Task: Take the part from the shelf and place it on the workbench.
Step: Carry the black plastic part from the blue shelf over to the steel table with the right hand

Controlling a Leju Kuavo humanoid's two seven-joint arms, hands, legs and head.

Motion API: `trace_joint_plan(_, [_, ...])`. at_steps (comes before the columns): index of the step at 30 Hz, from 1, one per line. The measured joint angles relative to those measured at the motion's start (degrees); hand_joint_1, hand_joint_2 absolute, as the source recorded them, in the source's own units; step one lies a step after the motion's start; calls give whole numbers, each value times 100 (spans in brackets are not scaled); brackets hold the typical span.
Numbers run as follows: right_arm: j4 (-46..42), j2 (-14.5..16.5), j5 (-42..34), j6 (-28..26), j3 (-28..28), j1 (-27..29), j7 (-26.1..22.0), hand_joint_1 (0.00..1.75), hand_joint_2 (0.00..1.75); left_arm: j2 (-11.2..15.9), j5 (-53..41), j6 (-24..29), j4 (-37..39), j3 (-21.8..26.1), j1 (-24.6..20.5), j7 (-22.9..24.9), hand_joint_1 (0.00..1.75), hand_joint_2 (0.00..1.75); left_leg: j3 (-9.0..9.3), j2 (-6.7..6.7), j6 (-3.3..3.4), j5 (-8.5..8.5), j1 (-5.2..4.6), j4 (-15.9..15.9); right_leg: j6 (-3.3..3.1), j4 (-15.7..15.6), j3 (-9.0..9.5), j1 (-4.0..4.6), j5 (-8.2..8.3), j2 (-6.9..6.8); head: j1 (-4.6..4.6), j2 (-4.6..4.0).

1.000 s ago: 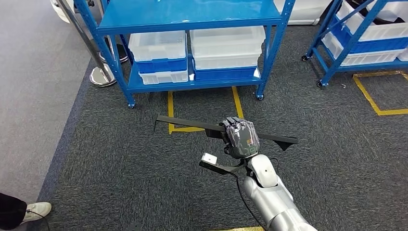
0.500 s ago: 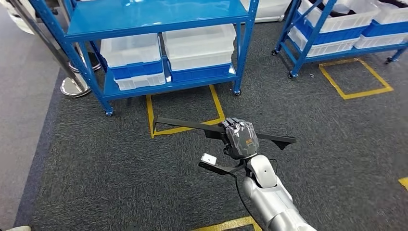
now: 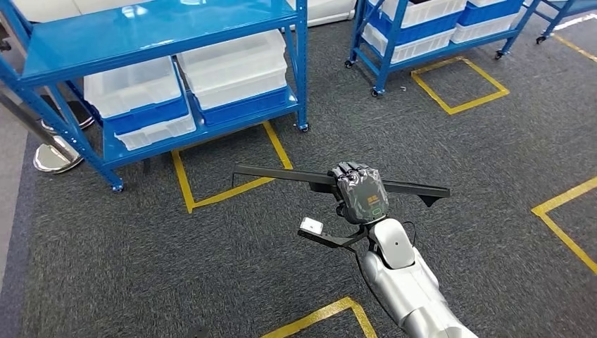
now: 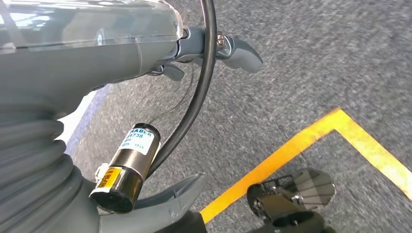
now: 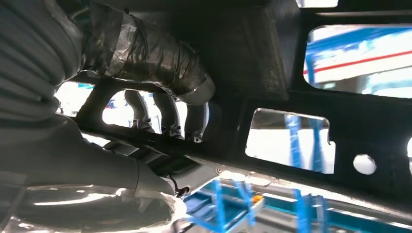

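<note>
A: Part (image 3: pixel 281 173) colour?
B: Black, long bar. Right hand (image 3: pixel 360 193) gripping it is dark grey w/ a small orange-green label; arm (image 3: pixel 405 282) silver.
A: Floor?
B: Carpet (image 3: pixel 141 267) dark grey, speckled, w/ yellow tape lines (image 3: pixel 184 184).
A: Shelves?
B: Shelf frame (image 3: pixel 141 32) bright blue. Bins (image 3: pixel 130 86) clear-white, some blue ones under.
A: Left hand (image 4: pixel 204 46)?
B: Grey, black cable (image 4: pixel 194 97) alongside, white-labelled silver cylinder (image 4: pixel 127 165).
</note>
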Motion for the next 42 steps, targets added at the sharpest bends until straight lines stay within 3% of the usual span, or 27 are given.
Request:
trace_joint_plan(2, [-56, -12, 31, 1, 0, -8, 14, 169, 175, -1, -4, 1, 0, 18, 6, 2, 0, 175, -261, -335, 0, -393, 10, 644, -78, -13, -30, 1, 40, 139, -6, 0])
trace_joint_plan(4, [-124, -20, 136, 2, 0, 15, 54, 169, 175, -2, -27, 2, 0, 32, 22, 3, 0, 175, -579, -465, 18, -672, 3, 1371, -113, -2, -63, 29, 63, 304, -9, 0])
trace_joint_plan(5, [-174, -30, 210, 2, 0, 33, 77, 169, 175, -2, -44, 2, 0, 35, 26, 3, 0, 175, -637, -482, 31, -659, 1, 1502, -118, 11, -78, 42, 70, 393, -9, 0])
trace_joint_plan(6, [-234, -43, 276, 2, 0, 48, 93, 169, 175, -2, -61, 2, 0, 38, 25, 2, 0, 175, -586, -491, 48, -534, 0, 1395, -118, 30, -90, 50, 74, 482, -9, 0])
trace_joint_plan(7, [-300, -54, 323, 2, 0, 55, 102, 169, 175, -1, -73, 2, 0, 41, 22, -1, 0, 175, -438, -531, 71, -331, 0, 1084, -116, 56, -100, 53, 75, 568, -9, 0])
trace_joint_plan(9, [-437, -68, 369, 1, 0, 47, 107, 169, 175, 1, -88, 2, 0, 56, 17, -5, 0, 175, -111, -787, 118, -25, 11, 365, -89, 127, -149, 54, 75, 728, -7, 0])
trace_joint_plan(11, [-557, -76, 388, 1, 0, 31, 119, 169, 175, 3, -94, 1, 0, 79, 2, -10, 0, 175, 16, -979, 136, 25, 9, 44, -11, 166, -234, 35, 104, 863, -7, 0])
trace_joint_plan(13, [-641, -103, 399, 2, -1, 33, 131, 169, 175, 0, -98, 2, 0, 102, -14, -14, 0, 175, 21, -899, 160, 47, 7, -10, 84, 145, -291, 11, 158, 968, -9, 0])
trace_joint_plan(14, [-677, -122, 402, 1, -2, 36, 134, 169, 175, -3, -100, 3, -1, 113, -19, -14, 0, 175, 29, -831, 192, 81, 18, -49, 119, 157, -311, 19, 149, 905, -1, 0])
trace_joint_plan(15, [-710, -139, 406, 1, -3, 30, 135, 169, 175, -6, -104, 4, -1, 124, -22, -15, 0, 175, 37, -753, 230, 116, 29, -89, 154, 250, -359, 28, 79, 769, 15, 0])
trace_joint_plan(17, [-781, -155, 415, 1, -4, 10, 135, 169, 175, -12, -120, 4, -1, 148, -23, -19, 0, 175, 40, -591, 283, 156, 25, -133, 217, 758, -587, 34, -238, 418, 49, 0])
trace_joint_plan(19, [-835, -158, 425, 1, -4, 6, 136, 169, 175, -15, -148, 4, 0, 173, -14, -19, 0, 175, 30, -428, 292, 159, 10, -133, 271, 1419, -869, 6, -538, 285, 61, 0])
trace_joint_plan(20, [-855, -165, 430, 1, -5, 11, 137, 169, 175, -14, -161, 4, 0, 182, -12, -16, 0, 175, 28, -346, 290, 157, 9, -132, 290, 1568, -920, -9, -562, 262, 62, 0])
trace_joint_plan(21, [-873, -175, 432, 1, -6, 14, 138, 169, 175, -14, -168, 4, 0, 187, -15, -14, 0, 175, 29, -268, 285, 153, 10, -132, 301, 1506, -863, -22, -484, 237, 62, 0])
trace_joint_plan(23, [-923, -196, 436, 1, -9, 3, 139, 169, 175, -15, -174, 4, 0, 201, -24, -8, 0, 175, 47, -129, 256, 134, 9, -131, 295, 840, -475, -27, -163, 86, 63, 0])
trace_joint_plan(25, [-974, -201, 441, 2, -11, -29, 139, 169, 175, -16, -178, 4, -1, 216, -33, -2, 0, 175, 70, -15, 197, 106, -23, -126, 221, 222, -149, 30, 24, -137, 58, 0])
trace_joint_plan(26, [-989, -205, 443, 2, -12, -41, 140, 169, 175, -16, -179, 4, -1, 221, -38, 1, 0, 175, 81, 40, 164, 95, -43, -128, 176, 95, -97, 60, 37, -192, 53, 0])
trace_joint_plan(29, [-1009, -230, 445, 1, -18, -46, 147, 169, 175, -19, -181, 4, -2, 229, -55, 7, 0, 175, 116, 151, 69, 58, -45, -136, 56, 51, -117, 77, 53, -24, 47, 0])
trace_joint_plan(31, [-1028, -238, 446, 1, -20, -62, 151, 169, 175, -22, -181, 4, -2, 240, -64, 8, 0, 175, 17, -66, 35, -148, -20, 123, -25, 3, -105, 47, 91, 107, 43, 0])
trace_joint_plan(33, [-1038, -237, 447, 2, -20, -81, 152, 169, 175, -22, -181, 4, -2, 261, -58, 10, 0, 175, -303, -361, 42, -507, -18, 816, -75, -15, -105, 45, 111, 246, 39, 0])
trace_joint_plan(35, [-1037, -236, 447, 2, -20, -68, 152, 169, 175, -22, -181, 4, -2, 277, -39, 13, 0, 175, -604, -453, 60, -662, -27, 1399, -93, -6, -109, 66, 115, 408, 38, 0])
trace_joint_plan(36, [-1037, -237, 447, 2, -21, -59, 152, 169, 175, -22, -181, 4, -2, 281, -32, 14, 0, 175, -631, -472, 72, -569, -28, 1407, -96, 6, -108, 76, 115, 500, 38, 0])
trace_joint_plan(37, [-1038, -237, 447, 2, -21, -54, 153, 169, 175, -22, -182, 4, -2, 286, -29, 14, 0, 175, -560, -499, 90, -380, -28, 1200, -95, 23, -108, 81, 112, 593, 38, 0])
trace_joint_plan(39, [-1040, -238, 448, 2, -21, -58, 158, 169, 175, -19, -194, 3, -2, 297, -30, 14, 0, 175, -298, -739, 131, 21, -15, 516, -78, 75, -131, 84, 101, 762, 41, 0])
trace_joint_plan(41, [-1042, -238, 451, 2, -21, -66, 169, 169, 175, -15, -222, -1, -2, 305, -33, 14, 0, 175, -142, -998, 151, 137, -4, 89, -25, 128, -211, 64, 109, 907, 44, 0])
trace_joint_plan(42, [-1042, -242, 454, 2, -22, -66, 173, 169, 175, -13, -241, -3, -2, 307, -32, 14, 0, 175, -127, -1039, 158, 115, -9, 42, 15, 134, -252, 48, 128, 979, 43, 0])
